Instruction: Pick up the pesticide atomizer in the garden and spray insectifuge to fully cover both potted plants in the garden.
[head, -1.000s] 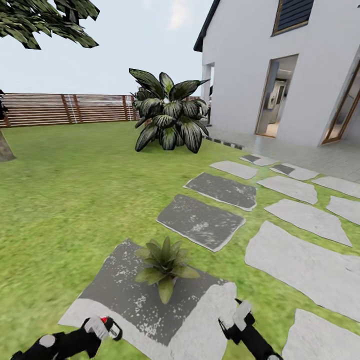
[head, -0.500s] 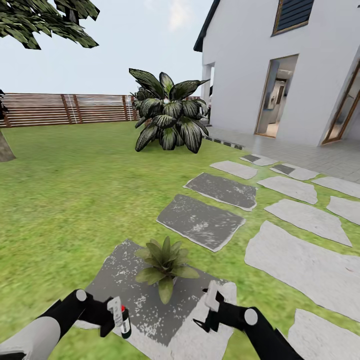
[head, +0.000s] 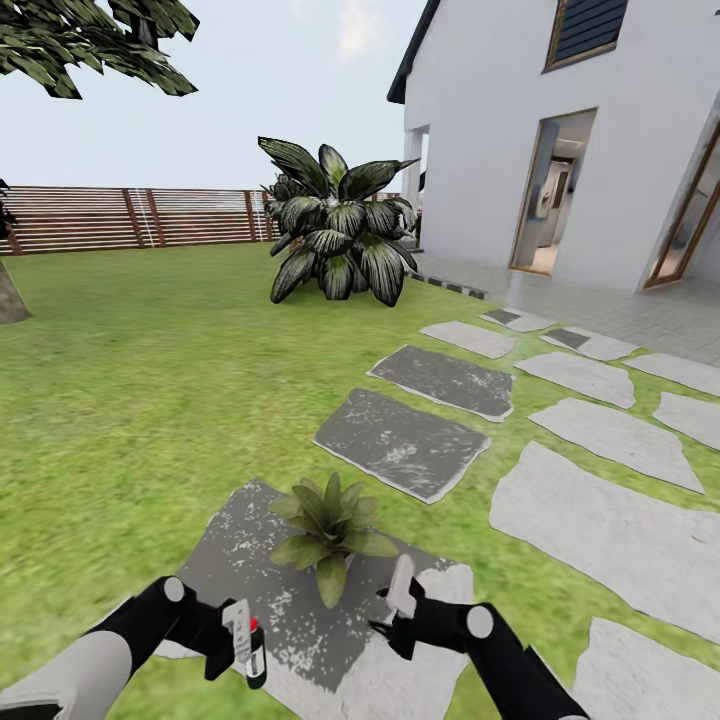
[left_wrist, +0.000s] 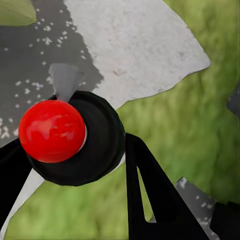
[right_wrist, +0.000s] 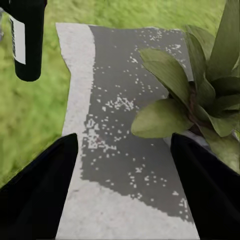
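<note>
Fingers of the left gripper (head: 235, 640) clamped on the pesticide atomizer (head: 252, 645), low in the frame left of centre, bottle hanging dark end down over the edge of a grey slab (head: 300, 600). Seen in the left wrist view as a round dark body with a red dot (left_wrist: 51, 131) between black fingers (left_wrist: 150, 195). Right gripper (head: 392, 610) low and just right of centre, fingers spread apart and holding nothing, dark fingers (right_wrist: 35, 190) framing bare slab in the right wrist view. Potted plant (head: 328, 525) just above both grippers, sitting on the dark patch of the same slab, green leaves fanned out; same leaves (right_wrist: 200, 95) close by in the right wrist view. More stepping slabs (head: 400, 445) strung toward the upper right across the lawn (head: 130, 400). Big dark-leaved bush (head: 335, 235) at upper centre. Brown slat fence (head: 130, 217) along the upper left, white house (head: 560, 140) at upper right.
</note>
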